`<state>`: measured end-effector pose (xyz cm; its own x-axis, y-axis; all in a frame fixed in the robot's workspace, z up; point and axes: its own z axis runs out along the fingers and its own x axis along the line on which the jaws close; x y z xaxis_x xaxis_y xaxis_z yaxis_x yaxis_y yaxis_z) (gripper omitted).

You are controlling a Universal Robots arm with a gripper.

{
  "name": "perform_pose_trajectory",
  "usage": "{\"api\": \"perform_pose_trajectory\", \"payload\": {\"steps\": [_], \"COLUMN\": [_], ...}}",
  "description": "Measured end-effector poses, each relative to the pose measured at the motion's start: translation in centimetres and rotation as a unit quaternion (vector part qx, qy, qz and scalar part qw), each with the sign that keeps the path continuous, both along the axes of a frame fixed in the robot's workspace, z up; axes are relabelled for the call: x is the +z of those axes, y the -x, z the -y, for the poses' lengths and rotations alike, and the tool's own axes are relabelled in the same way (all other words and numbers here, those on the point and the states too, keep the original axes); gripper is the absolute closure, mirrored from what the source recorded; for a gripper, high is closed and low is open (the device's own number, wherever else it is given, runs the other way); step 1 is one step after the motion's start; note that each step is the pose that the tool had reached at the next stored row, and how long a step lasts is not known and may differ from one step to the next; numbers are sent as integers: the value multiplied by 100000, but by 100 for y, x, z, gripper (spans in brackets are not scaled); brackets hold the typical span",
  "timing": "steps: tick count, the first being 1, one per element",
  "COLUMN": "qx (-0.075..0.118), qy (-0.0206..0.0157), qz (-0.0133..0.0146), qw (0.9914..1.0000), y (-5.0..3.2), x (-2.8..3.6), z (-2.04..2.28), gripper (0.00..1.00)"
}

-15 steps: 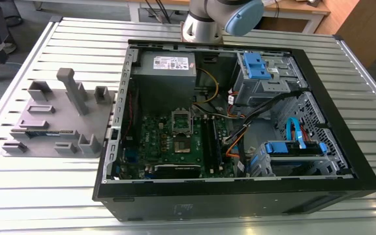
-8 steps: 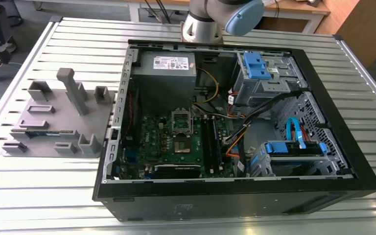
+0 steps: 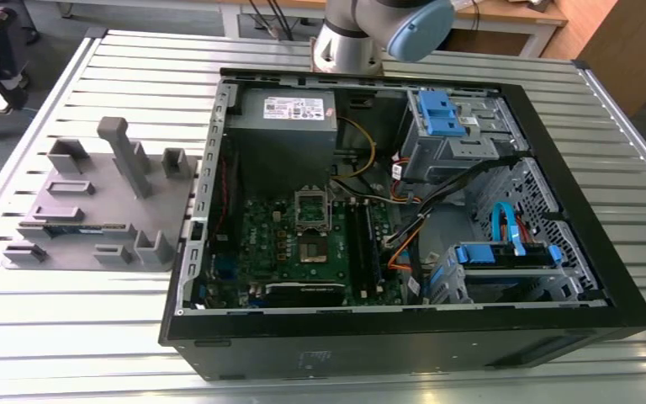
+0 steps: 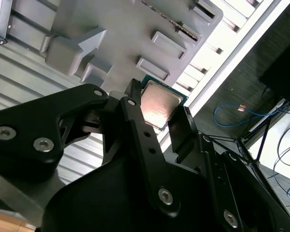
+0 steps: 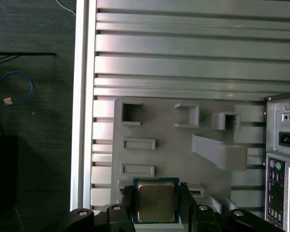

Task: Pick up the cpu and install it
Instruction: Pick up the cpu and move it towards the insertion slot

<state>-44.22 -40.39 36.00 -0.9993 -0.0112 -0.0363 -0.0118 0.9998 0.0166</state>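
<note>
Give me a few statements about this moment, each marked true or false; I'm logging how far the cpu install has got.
1. The gripper has the cpu clamped between its fingers. True.
2. The cpu is seated on the motherboard inside the computer case. False: in both wrist views it is in the gripper, held above the grey holder.
3. The computer case lies with its side open, so boards and cables show. True.
4. The grey holder sits inside the computer case. False: it lies on the slatted table, outside the case, at the exterior view's left of it.
</note>
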Motion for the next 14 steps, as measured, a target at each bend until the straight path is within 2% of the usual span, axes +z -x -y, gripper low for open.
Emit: {"api": "perform_pose_trajectory", "payload": {"steps": [14], "qx": [-3], "qy": [-1], "qz": [0], "qw": [100000], "y": [-131], "x": [0], "z": [0], "gripper": [53]}}
